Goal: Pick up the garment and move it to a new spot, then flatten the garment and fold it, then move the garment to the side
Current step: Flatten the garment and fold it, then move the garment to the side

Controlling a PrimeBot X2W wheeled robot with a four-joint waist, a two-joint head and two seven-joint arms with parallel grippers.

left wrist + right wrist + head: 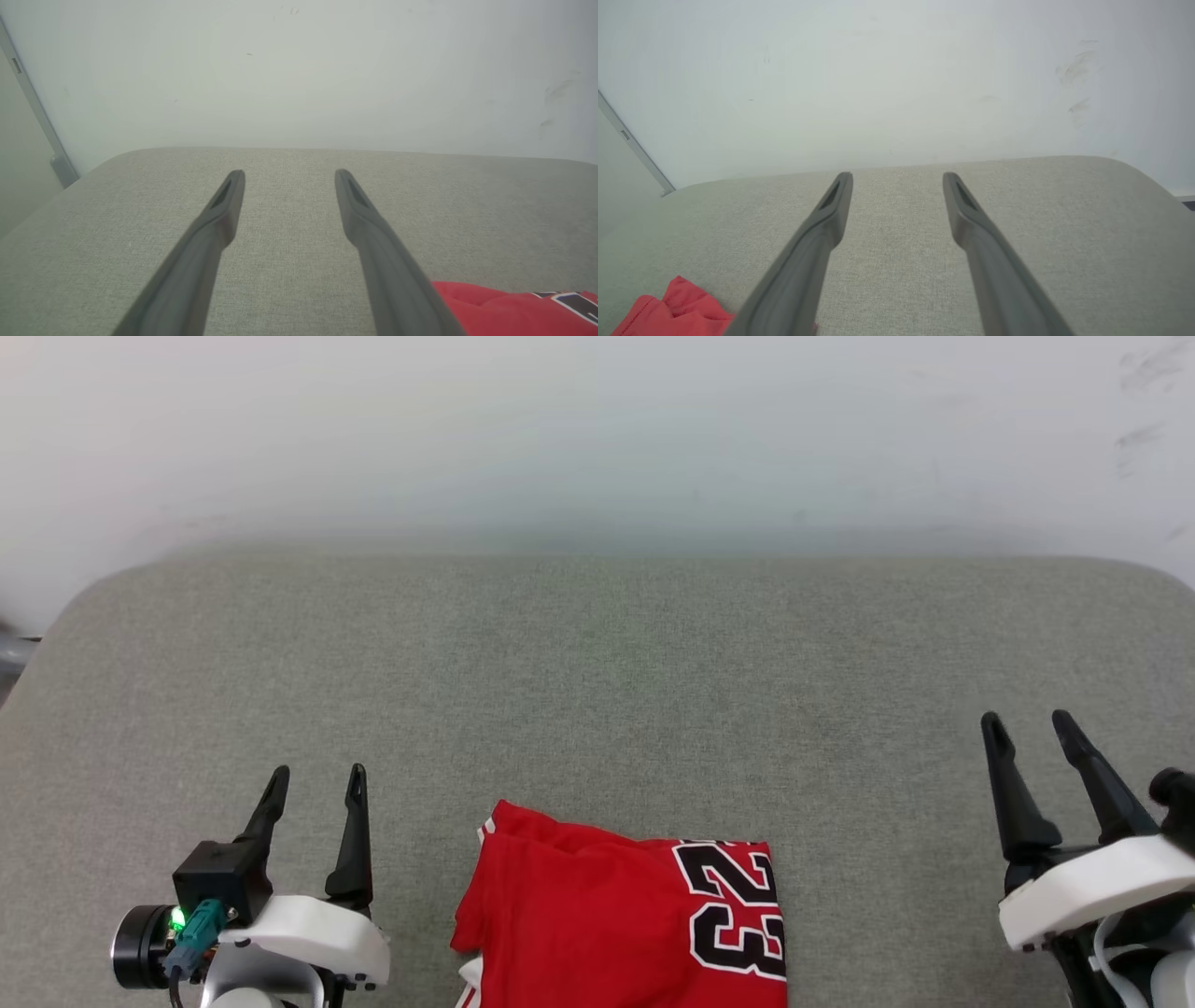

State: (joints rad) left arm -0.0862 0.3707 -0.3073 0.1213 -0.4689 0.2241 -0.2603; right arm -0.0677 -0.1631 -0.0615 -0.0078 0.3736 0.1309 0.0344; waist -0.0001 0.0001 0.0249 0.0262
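A folded red garment lies at the bottom centre of the head view on a grey fabric surface, its dark number 23 turned sideways on the right part and its lower portion cut off by the frame edge. At the lower left, the left gripper hovers with its two dark fingers spread wide, holding nothing and standing just beside the cloth without touching it. At the lower right, the right gripper is likewise spread wide and empty, well apart from the garment. In the left wrist view, the left gripper frames bare fabric between its fingers, with the garment in the lower right corner. In the right wrist view, the right gripper frames bare fabric too, with the garment in the lower left corner. A pale wall rises behind.
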